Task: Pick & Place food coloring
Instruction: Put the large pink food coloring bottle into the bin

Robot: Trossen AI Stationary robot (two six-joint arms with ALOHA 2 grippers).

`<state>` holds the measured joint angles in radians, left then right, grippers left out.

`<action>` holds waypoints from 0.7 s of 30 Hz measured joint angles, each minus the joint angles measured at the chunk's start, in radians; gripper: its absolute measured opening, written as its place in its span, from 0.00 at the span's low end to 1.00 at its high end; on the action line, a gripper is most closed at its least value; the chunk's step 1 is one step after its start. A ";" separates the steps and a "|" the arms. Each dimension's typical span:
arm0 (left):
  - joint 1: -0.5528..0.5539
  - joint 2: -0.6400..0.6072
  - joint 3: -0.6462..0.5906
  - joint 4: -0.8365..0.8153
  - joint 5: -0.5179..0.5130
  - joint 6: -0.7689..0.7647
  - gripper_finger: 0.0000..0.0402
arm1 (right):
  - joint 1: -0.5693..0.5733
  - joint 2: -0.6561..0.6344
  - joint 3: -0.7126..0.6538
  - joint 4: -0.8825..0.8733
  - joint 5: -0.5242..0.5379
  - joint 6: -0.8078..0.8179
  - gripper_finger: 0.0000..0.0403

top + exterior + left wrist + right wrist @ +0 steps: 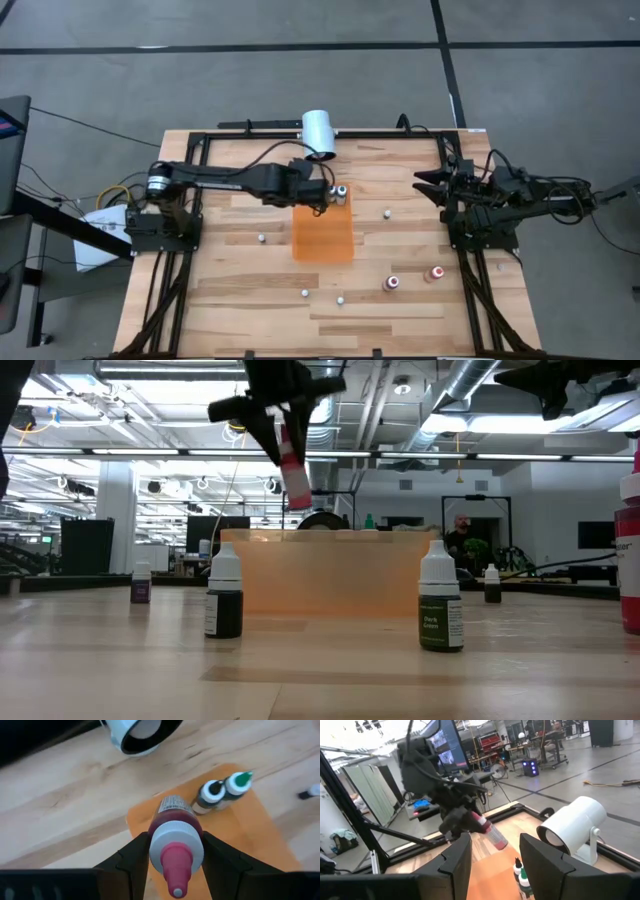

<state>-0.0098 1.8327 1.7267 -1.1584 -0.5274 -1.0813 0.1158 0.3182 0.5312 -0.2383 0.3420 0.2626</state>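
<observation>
Hanging tilted in the air above the orange mat (pixel 323 235), one red food coloring bottle (pixel 174 827) with a pale collar and pink nozzle sits clamped between the fingers of the left gripper (pixel 172 857), its label too blurred to read. Two more bottles (pixel 222 793), dark-bodied, one green-tipped, stand touching each other at a corner of the mat; their labels are hidden. Other bottles stand scattered on the bare wood: two reddish ones (pixel 413 279) toward the right side, several tiny pale-capped ones too small to tell by colour, and a bottle marked dark green (pixel 440 600) in the low view. Right gripper (pixel 492 855): jaws apart, nothing between them, parked at the right edge of the table (pixel 250 300). White cylinder (pixel 320 132): at the far edge, partly cut off in the left wrist view. Room: open workshop, ceiling ducts, monitors, a person far behind, indistinct.
</observation>
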 joint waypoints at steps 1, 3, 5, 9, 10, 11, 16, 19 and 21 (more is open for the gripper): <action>0.007 0.015 0.000 0.000 0.003 0.000 0.37 | 0.000 0.001 0.000 -0.003 0.000 0.000 0.38; 0.024 0.042 0.000 0.001 0.004 0.000 0.37 | 0.000 0.003 0.000 -0.008 0.000 0.000 0.38; 0.037 0.071 0.000 -0.002 0.007 0.001 0.37 | 0.000 0.003 0.000 -0.014 0.000 0.000 0.38; 0.058 0.121 0.000 -0.001 0.040 0.020 0.37 | 0.000 0.003 0.000 -0.020 0.000 0.000 0.38; 0.060 0.136 0.000 -0.001 0.040 0.023 0.37 | 0.000 0.003 0.000 -0.020 0.000 0.000 0.38; 0.061 0.146 0.000 -0.002 0.043 0.023 0.37 | 0.000 0.003 0.000 -0.020 0.000 0.000 0.38; 0.062 0.192 0.001 -0.003 0.058 0.023 0.37 | 0.000 0.003 0.000 -0.024 0.000 0.000 0.38; 0.063 0.208 0.000 -0.025 0.061 0.023 0.37 | 0.000 0.003 0.000 -0.023 0.000 0.000 0.38; 0.063 0.214 0.000 -0.042 0.061 0.019 0.37 | 0.000 0.003 0.000 -0.024 0.000 0.000 0.38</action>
<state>0.0534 2.0464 1.7267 -1.2007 -0.4664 -1.0626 0.1158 0.3214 0.5312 -0.2619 0.3416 0.2626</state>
